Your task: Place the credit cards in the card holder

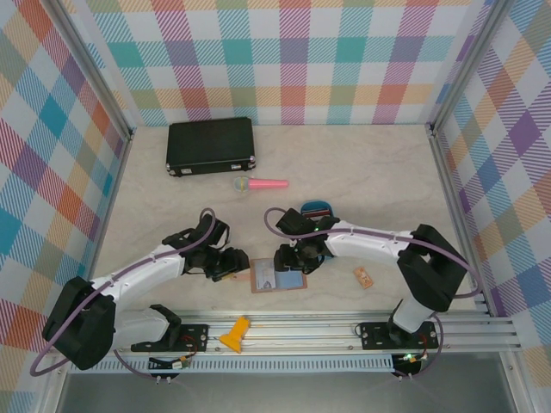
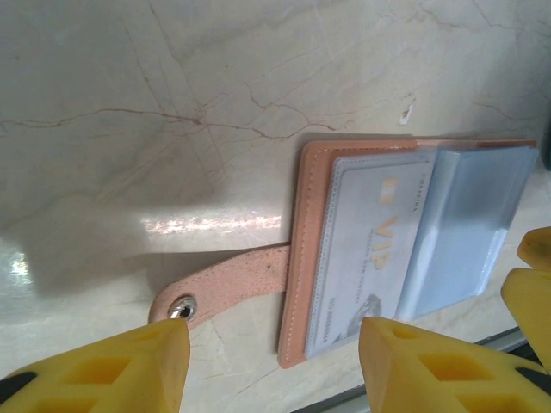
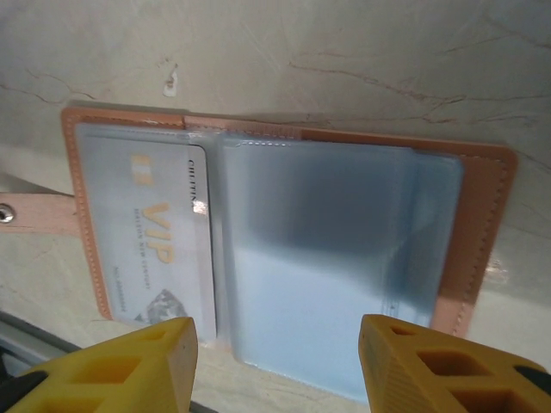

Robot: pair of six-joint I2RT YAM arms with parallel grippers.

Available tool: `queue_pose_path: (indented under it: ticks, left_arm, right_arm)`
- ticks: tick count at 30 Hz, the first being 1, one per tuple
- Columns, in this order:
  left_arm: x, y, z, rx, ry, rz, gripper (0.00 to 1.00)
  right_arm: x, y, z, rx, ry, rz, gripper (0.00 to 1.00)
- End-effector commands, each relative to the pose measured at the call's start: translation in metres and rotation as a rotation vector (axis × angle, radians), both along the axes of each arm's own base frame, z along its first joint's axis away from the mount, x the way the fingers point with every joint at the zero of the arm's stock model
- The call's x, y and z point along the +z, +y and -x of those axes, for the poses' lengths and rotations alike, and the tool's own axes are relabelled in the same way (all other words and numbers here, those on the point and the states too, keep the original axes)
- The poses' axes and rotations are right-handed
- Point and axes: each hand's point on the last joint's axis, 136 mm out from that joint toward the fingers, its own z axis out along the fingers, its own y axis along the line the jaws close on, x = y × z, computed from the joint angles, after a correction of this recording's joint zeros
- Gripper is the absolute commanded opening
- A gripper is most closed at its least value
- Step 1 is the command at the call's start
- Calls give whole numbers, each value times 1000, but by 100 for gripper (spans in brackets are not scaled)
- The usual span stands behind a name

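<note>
One card holder (image 1: 277, 277), one card (image 3: 159, 232) in it — also one black case (image 1: 211, 146), blue tray (image 1: 316, 209), orange tag (image 1: 362, 276) and pink tool (image 1: 263, 183).

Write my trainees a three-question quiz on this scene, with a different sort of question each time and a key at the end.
1. True or false: the card holder lies folded shut on the table.
2. Which word is printed on the card already in a sleeve of the holder? A) VIP B) BANK C) GIFT
3. Fill in: the yellow fingers of the left gripper and the right gripper stand ____ above the holder, gripping nothing.

Key: 1 false, it lies open with its clear sleeves facing up; 2 A; 3 open.
</note>
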Motion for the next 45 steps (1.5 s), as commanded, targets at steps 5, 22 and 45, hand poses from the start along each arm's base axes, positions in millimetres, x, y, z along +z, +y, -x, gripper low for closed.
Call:
queue_pose_path:
  ticks: [5,22,45]
  left_arm:
    - [-27,12,13,-18,71,-45,54]
    - [-18,13,9,-18,36,-34,54]
    - [-19,-8,4,-39,79,78,28]
  right_arm:
    - [-3,8,-2,5,13,24,53]
    - [-18,7,1,-35,56,41,54]
    - [-19,7,3,-48,67,31,56]
